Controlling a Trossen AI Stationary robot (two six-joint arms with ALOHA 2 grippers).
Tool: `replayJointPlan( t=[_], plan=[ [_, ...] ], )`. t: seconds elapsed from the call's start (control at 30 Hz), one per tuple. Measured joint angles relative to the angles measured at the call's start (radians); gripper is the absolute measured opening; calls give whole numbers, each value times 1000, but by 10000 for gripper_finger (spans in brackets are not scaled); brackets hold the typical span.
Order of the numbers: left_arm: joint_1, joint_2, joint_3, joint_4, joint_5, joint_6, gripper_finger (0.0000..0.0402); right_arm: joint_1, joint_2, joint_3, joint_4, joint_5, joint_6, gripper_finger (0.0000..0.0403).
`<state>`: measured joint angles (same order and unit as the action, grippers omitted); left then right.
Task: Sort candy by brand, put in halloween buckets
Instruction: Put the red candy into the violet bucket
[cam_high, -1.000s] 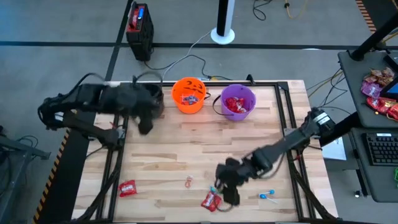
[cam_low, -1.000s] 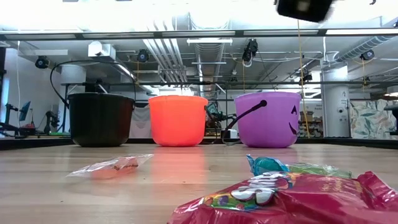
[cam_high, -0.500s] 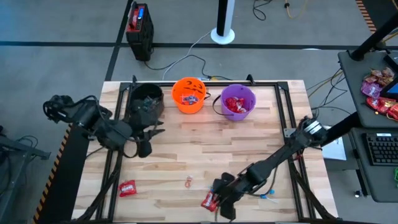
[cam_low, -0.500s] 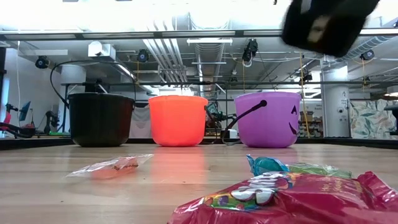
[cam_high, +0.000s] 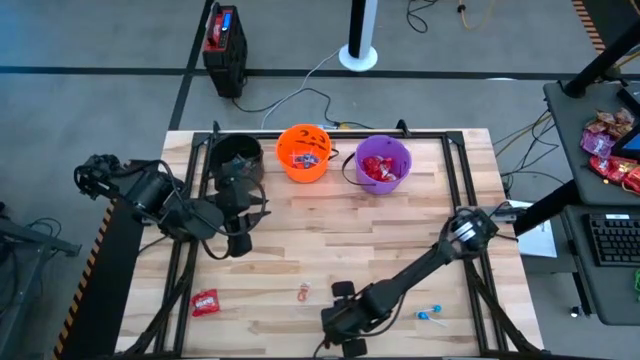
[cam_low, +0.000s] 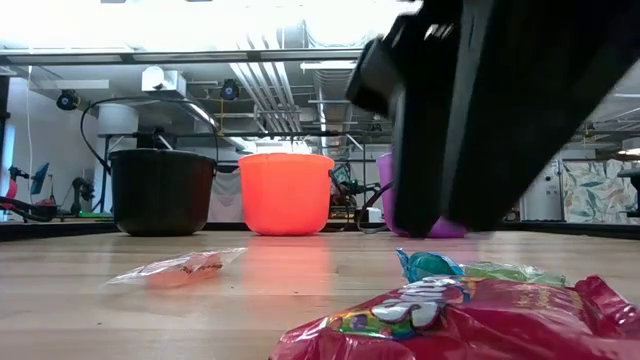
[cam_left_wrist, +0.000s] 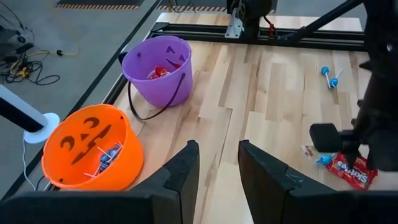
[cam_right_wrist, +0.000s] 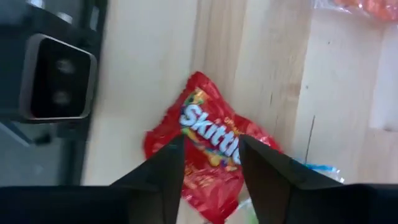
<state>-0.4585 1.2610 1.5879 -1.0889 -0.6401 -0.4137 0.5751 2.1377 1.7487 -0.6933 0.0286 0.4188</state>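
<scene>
**Right gripper poised over a red packet**

High view: the right gripper (cam_high: 340, 325) sits bottom centre, hiding its target; the left gripper (cam_high: 240, 222) waits left of centre by the black bucket (cam_high: 236, 160).

Low view: the red packet (cam_low: 470, 320) lies bottom right, untouched.

Right wrist view: fingers spread narrowly, empty, straddling the packet, presumably to pinch it.

Left wrist view: narrow, empty; orange bucket (cam_left_wrist: 93, 149) lower left, purple bucket (cam_left_wrist: 158, 68) upper left.

The surface (cam_high: 330, 240) was pale, matt wooden planking with visible grain, the orange bucket (cam_left_wrist: 90, 155) and purple bucket (cam_left_wrist: 157, 68) were smooth, slightly shiny plastic, the red Skittles packet (cam_right_wrist: 208, 158) was glossy crinkled film, and the right hand (cam_right_wrist: 208, 171) looked matt black.
</scene>
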Motion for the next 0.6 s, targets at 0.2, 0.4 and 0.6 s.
replayJointPlan(
  t=[0.2, 0.4, 0.6],
  plan=[
    [0, -1, 0, 0, -5, -17, 96, -11, 93, 95, -95, 1, -84, 190],
    [0, -1, 0, 0, -6, -18, 96, -53, 118, 106, -96, -30, -106, 180],
    [0, -2, 0, -1, -6, -18, 96, -105, 111, 95, -98, -52, -144, 103]
  ],
)
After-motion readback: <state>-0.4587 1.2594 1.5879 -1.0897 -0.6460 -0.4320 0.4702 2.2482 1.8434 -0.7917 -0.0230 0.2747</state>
